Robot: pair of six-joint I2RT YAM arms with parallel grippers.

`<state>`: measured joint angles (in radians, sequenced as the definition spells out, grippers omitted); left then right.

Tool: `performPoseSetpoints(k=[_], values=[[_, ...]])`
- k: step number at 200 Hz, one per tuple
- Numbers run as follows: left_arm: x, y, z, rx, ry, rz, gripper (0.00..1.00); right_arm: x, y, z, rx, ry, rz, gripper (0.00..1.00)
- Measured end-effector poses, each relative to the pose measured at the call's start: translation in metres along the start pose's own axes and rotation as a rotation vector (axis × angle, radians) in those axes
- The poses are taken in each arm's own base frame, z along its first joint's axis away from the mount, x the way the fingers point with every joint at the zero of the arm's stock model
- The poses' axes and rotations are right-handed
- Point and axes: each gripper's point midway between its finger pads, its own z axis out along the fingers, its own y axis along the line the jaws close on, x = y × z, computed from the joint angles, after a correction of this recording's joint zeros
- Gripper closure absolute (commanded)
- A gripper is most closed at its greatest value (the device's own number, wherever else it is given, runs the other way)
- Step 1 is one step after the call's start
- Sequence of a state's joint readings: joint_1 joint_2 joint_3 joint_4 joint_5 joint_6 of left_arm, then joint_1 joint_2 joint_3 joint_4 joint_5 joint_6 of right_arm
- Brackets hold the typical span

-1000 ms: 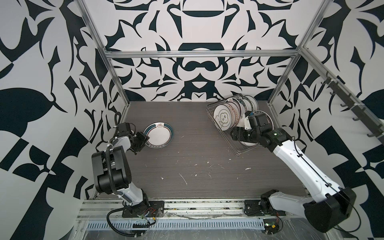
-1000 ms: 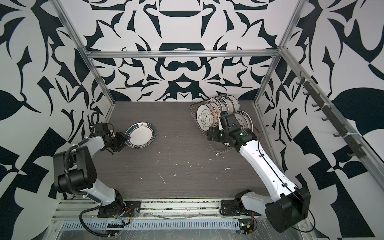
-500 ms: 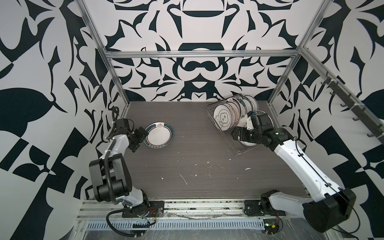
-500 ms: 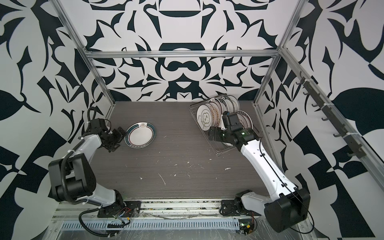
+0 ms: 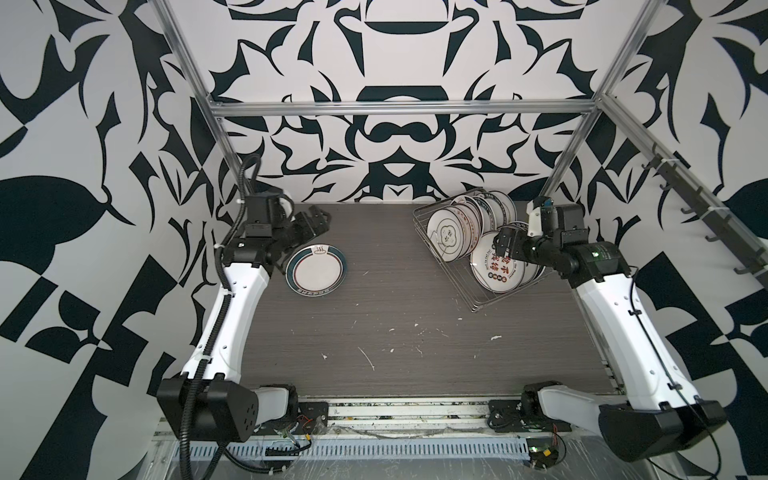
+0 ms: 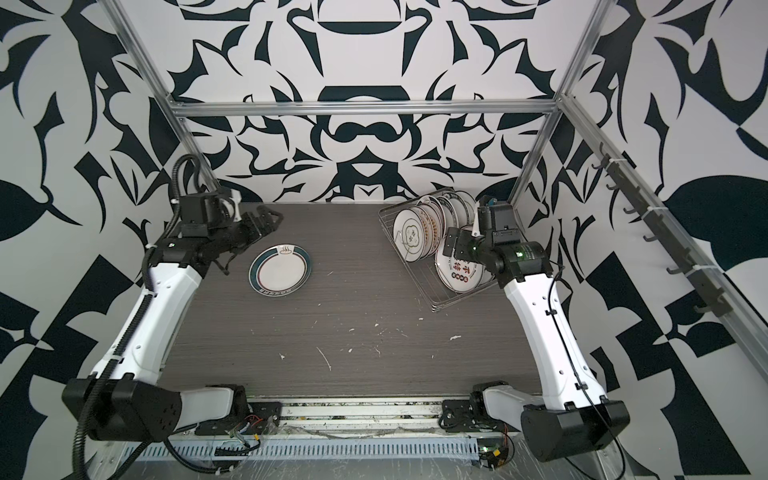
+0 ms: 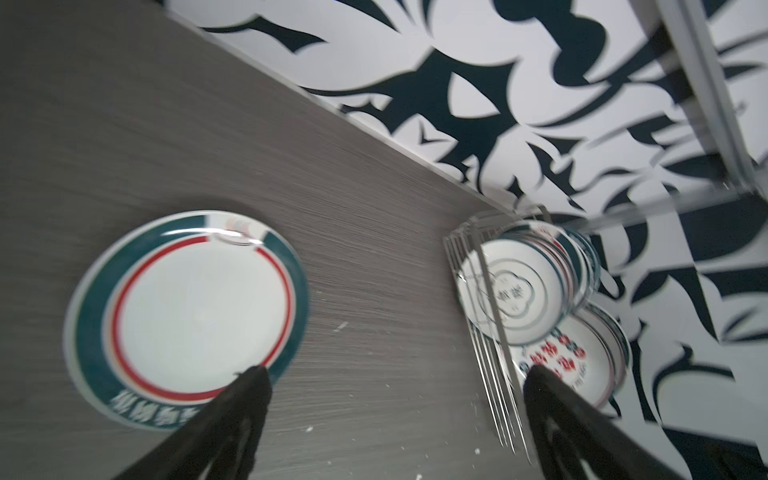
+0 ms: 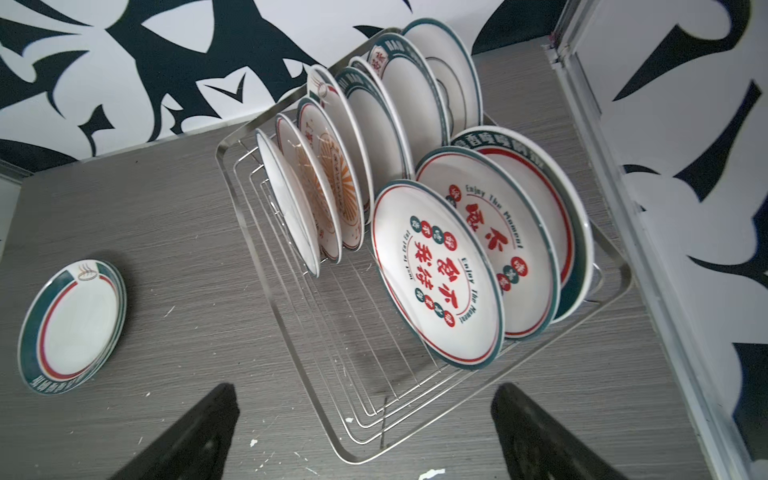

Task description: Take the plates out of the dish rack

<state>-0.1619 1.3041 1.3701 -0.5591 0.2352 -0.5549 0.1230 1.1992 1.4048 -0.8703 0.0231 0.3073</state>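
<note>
Left gripper (image 5: 321, 220) and right gripper (image 5: 504, 246) both spread wide, empty; plates (image 8: 436, 274) in dish rack (image 8: 328, 340) likely rigid, glazed-slick, chippable; pinch nearest plate's upper rim.

Dark grey wood-grain bench (image 5: 395, 316), matte finish. Flat on it, left-rear: stack of round white ceramic plates w/ teal rim + thin red ring (image 5: 316, 270), face up, lettering on rim nearest the front. Right-rear, by the corner: shiny silver wire dish rack (image 5: 473, 308), rectangular, set askew to bench edges. Plates & rack well apart. Front-centre: small white flecks & scratch marks (image 5: 368, 358) scattered on surface.
</note>
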Motion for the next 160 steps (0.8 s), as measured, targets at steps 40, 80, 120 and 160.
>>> performPoseSetpoints(k=[40, 80, 120, 160], values=[[0.035, -0.043, 0.043, 0.044, 0.114, 0.07, 0.01, 0.001, -0.025, 0.006, 0.071, 0.001, 0.009, 0.01], [0.089, -0.055, 0.097, -0.009, 0.254, 0.106, 0.01, 0.01, -0.042, 0.025, 0.12, 0.052, 0.017, 0.07], [0.134, -0.084, 0.115, 0.006, 0.326, 0.175, 0.01, 0.025, -0.053, 0.051, 0.149, 0.12, 0.027, 0.11], [0.163, -0.091, 0.136, -0.036, 0.363, 0.235, 0.01, 0.034, -0.063, 0.072, 0.166, 0.157, 0.028, 0.17]])
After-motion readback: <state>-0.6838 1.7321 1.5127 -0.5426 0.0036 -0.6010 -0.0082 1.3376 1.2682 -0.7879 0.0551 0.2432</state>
